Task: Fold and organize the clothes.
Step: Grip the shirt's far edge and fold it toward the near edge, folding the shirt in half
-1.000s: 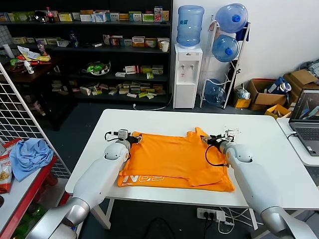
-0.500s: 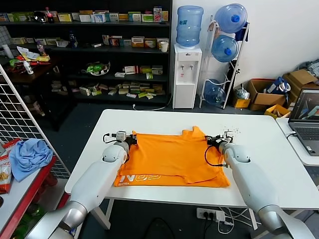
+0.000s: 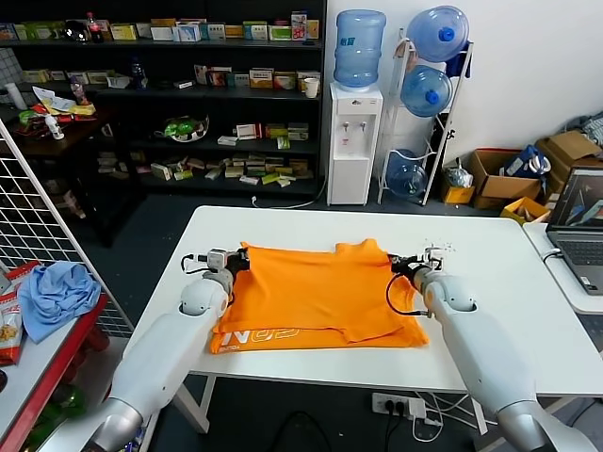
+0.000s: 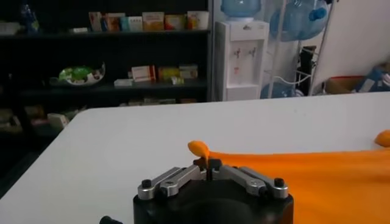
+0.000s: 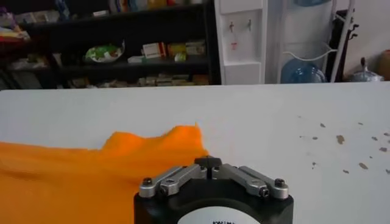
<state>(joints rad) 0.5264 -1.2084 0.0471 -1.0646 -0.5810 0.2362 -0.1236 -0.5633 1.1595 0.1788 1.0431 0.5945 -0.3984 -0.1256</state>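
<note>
The bright orange T-shirt [image 3: 320, 297] lies on the white table [image 3: 509, 273], folded over itself, with pale lettering [image 3: 268, 336] on the strip nearest me. My left gripper [image 3: 237, 260] is at the shirt's far left corner. In the left wrist view it [image 4: 208, 163] is shut on a small pinch of the orange cloth [image 4: 317, 176]. My right gripper [image 3: 394, 266] is at the shirt's far right corner. In the right wrist view it [image 5: 208, 164] is shut at the edge of the cloth [image 5: 91, 170], and the pinch itself is hidden behind the jaws.
A light blue cloth [image 3: 57, 294] lies on a red side table at the left, in front of a wire grid [image 3: 38, 217]. A laptop [image 3: 577, 226] stands on the neighbouring table at the right. Shelves and a water dispenser [image 3: 355, 141] stand behind the table.
Both grippers have moved up a little, and the left one a little to the left, dragging the shirt with them. Its near edge has slid farther onto the table.
</note>
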